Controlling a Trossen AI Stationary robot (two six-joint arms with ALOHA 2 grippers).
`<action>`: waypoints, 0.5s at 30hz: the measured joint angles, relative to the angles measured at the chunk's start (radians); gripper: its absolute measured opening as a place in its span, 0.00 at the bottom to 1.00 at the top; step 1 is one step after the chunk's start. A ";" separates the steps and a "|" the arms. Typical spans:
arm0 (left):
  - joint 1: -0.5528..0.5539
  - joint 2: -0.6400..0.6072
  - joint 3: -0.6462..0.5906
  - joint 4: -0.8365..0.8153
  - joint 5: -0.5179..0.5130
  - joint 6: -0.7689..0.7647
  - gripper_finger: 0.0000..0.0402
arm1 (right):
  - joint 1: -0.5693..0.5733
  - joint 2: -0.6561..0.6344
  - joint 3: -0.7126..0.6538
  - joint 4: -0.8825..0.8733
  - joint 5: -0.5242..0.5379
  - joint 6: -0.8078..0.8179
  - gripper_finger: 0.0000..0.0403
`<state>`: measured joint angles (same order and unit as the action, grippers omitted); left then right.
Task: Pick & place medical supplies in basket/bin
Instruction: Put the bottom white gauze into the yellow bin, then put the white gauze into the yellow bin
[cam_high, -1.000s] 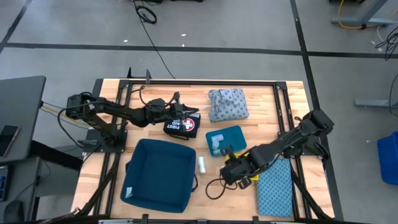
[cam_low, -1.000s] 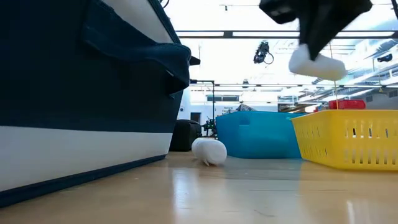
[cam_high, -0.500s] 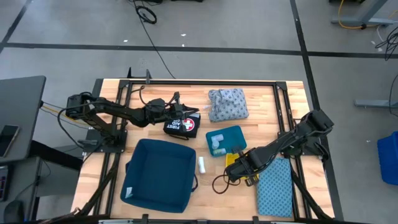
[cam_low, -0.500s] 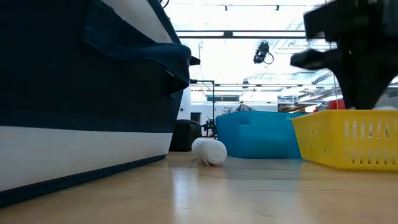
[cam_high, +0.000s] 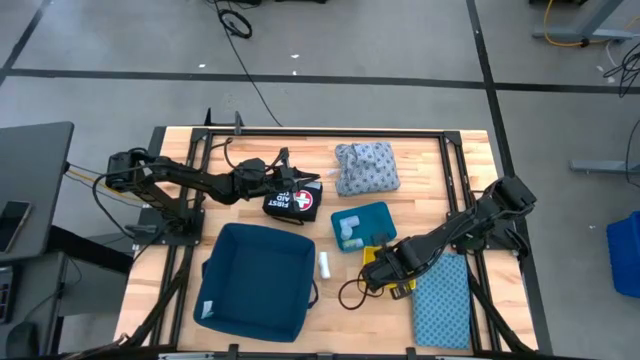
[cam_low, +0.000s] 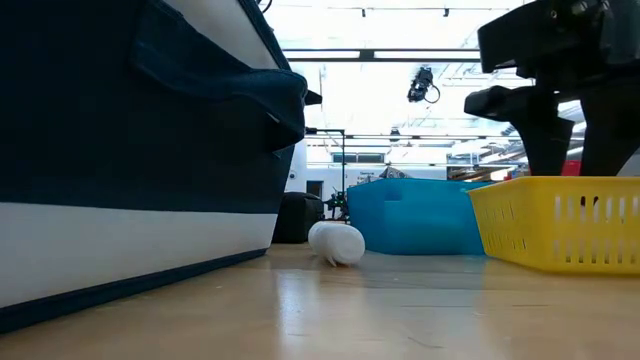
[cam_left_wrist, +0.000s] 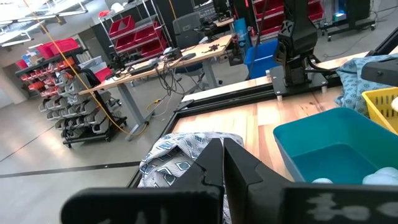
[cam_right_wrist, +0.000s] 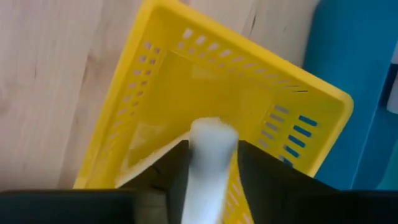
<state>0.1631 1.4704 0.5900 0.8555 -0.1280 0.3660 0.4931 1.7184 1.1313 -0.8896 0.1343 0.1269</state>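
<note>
A short white roll is seen between the parted fingers of the right gripper, directly above the yellow basket, so that it can drop inside; whether it is gripped cannot be told. Another white roll lies on the table beside the dark blue bin. The left gripper is kept closed by the first-aid pouch, waiting.

Overhead looks straight down, low looks level across the tabletop; both share the yellow basket.
</note>
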 joint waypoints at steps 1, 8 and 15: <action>0.000 0.000 0.000 0.000 0.000 0.000 0.00 | 0.000 0.000 0.000 0.000 0.000 0.000 0.36; 0.000 0.000 0.000 0.000 0.000 0.000 0.00 | 0.000 0.000 0.000 0.001 0.004 0.000 0.45; 0.000 0.000 0.000 0.000 0.000 0.000 0.00 | 0.013 0.000 0.028 -0.055 0.072 -0.003 0.45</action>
<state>0.1631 1.4704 0.5900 0.8555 -0.1280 0.3664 0.5060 1.7187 1.1593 -0.9448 0.2068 0.1238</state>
